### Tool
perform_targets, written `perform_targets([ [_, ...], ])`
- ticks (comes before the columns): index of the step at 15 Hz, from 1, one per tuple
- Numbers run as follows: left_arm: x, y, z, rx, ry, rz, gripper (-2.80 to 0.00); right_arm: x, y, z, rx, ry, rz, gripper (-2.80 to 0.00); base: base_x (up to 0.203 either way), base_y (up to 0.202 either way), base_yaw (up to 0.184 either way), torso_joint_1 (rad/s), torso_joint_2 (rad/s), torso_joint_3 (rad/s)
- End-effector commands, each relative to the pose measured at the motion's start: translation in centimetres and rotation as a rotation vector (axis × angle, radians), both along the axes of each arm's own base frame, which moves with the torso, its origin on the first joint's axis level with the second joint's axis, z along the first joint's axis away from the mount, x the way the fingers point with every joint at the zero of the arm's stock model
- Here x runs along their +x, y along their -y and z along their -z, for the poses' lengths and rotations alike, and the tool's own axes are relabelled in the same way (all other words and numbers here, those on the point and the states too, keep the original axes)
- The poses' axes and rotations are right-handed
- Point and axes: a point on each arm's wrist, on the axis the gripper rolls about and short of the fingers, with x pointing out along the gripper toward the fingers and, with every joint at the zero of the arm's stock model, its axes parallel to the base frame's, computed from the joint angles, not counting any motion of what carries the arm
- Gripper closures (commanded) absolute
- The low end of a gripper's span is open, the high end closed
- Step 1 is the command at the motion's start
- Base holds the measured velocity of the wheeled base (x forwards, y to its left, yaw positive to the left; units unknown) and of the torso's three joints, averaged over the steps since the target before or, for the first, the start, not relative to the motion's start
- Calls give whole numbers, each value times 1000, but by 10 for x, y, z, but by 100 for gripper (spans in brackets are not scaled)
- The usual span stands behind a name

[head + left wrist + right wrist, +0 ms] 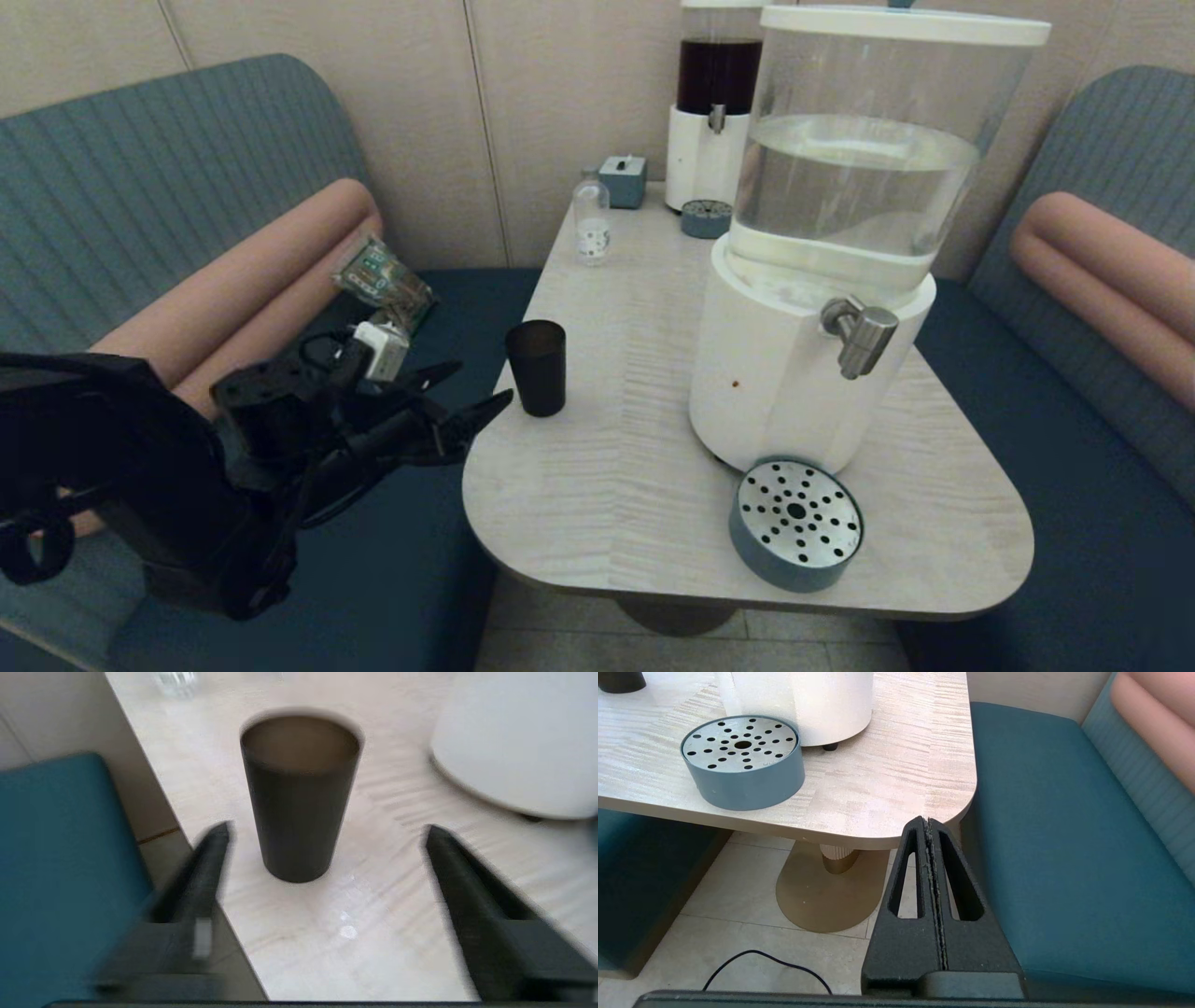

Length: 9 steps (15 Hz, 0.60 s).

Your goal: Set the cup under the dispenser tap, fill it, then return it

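Surface (644, 439), one: pale wood-grain top with rounded corners, carrying everything below. Dispensers, two: the large white-based one (794, 373) with a clear-water tank at the near right, the smaller dark-liquid one (714, 103) at the far end. Drip trays, two: one (795, 534) perforated, blue-walled, in front of the large dispenser, one (706, 217) before the small. Cup (536, 366), one: dark tapered tumbler, upright near the surface's left edge, well apart from the dispenser tap (859, 333); judged light, stiff and smooth-walled, so likely slippery; best taken around mid-body, where the taper helps stop it sliding down through the grip. Empty, as far as the left wrist view shows. Clear bottle (591, 222), one, far left. Small blue box (623, 180), one. Left gripper (471, 392), one: spread wide, just beside the cup at the surface's edge, holding nothing. Right gripper (928, 823), one: pressed closed, empty, parked off the near right corner.
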Motion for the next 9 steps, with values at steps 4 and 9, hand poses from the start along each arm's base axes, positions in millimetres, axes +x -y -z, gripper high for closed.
perform_targets([
  [4,-67,-10,-81,-47,213,-15,0,1,0,4,-1,-15,0,0,0,0,0,0,0,0],
  [9,-151,-25,-137,-128,370,-179,0,1,0,4,-1,-15,0,0,0,0,0,0,0,0],
])
